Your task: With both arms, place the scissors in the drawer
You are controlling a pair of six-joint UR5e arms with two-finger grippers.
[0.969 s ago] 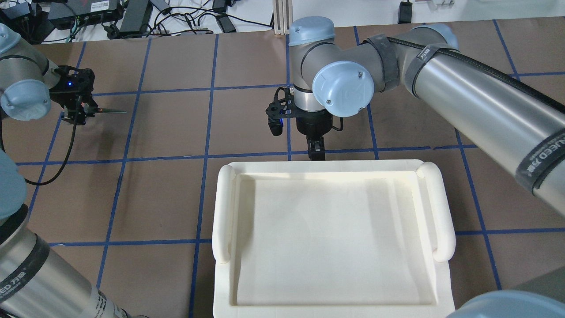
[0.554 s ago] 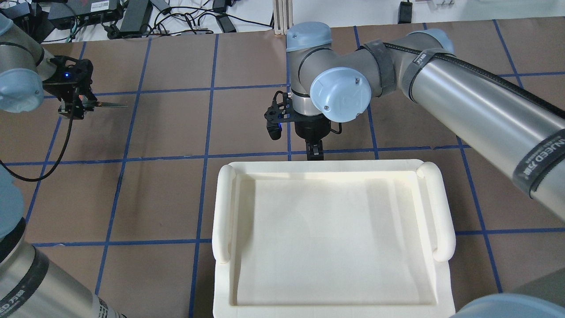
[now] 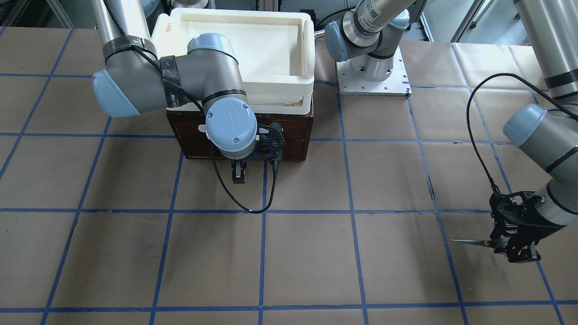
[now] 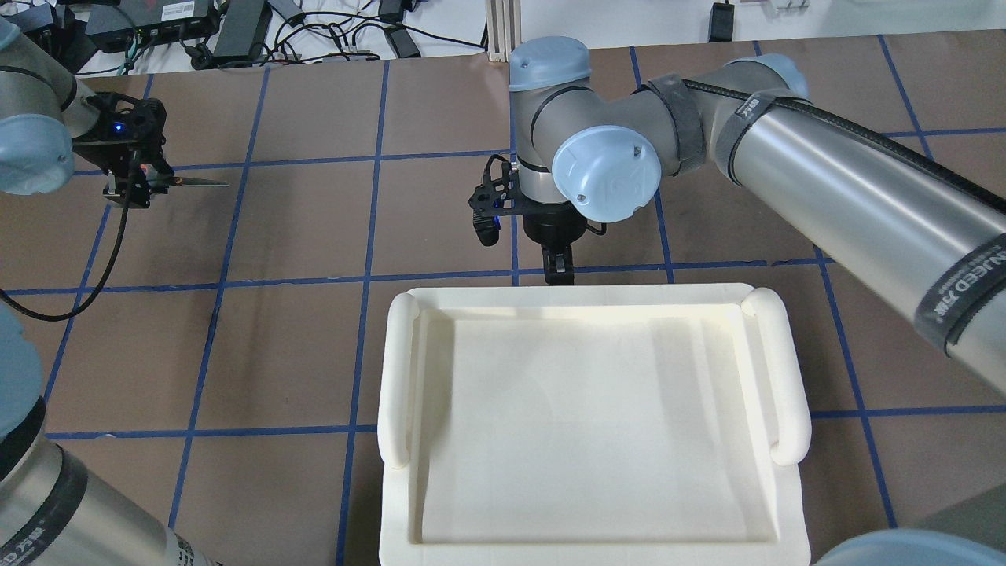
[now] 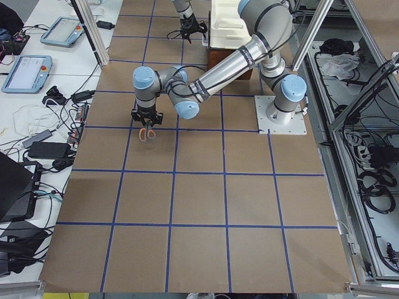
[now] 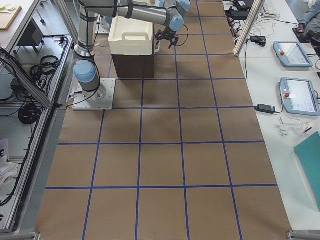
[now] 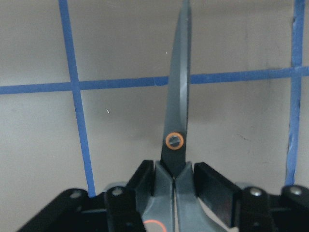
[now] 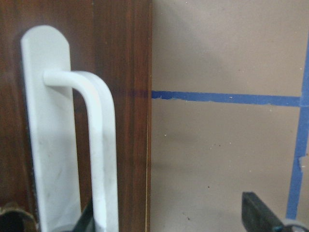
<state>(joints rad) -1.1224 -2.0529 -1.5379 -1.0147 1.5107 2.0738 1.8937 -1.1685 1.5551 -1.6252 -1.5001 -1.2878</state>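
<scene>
My left gripper (image 4: 135,179) is shut on the handles of the scissors (image 4: 196,182) and holds them at the table's far left, blades level and pointing toward the middle. The left wrist view shows the grey blades and orange pivot of the scissors (image 7: 175,121) clamped between the pads (image 7: 212,186). The drawer (image 3: 289,135) is closed, in the dark brown cabinet under the white bin. My right gripper (image 4: 558,269) is open and empty in front of the drawer. In the right wrist view its white bar handle (image 8: 96,145) stands just inside one finger (image 8: 260,212).
A large white plastic bin (image 4: 397,377) sits on top of the cabinet and hides the drawer from above. Brown paper with blue tape lines covers the table (image 3: 316,262). Cables and power bricks (image 4: 236,31) lie past the far edge.
My left gripper has lifted the scissors a little higher. My right gripper has stayed in place in front of the drawer.
</scene>
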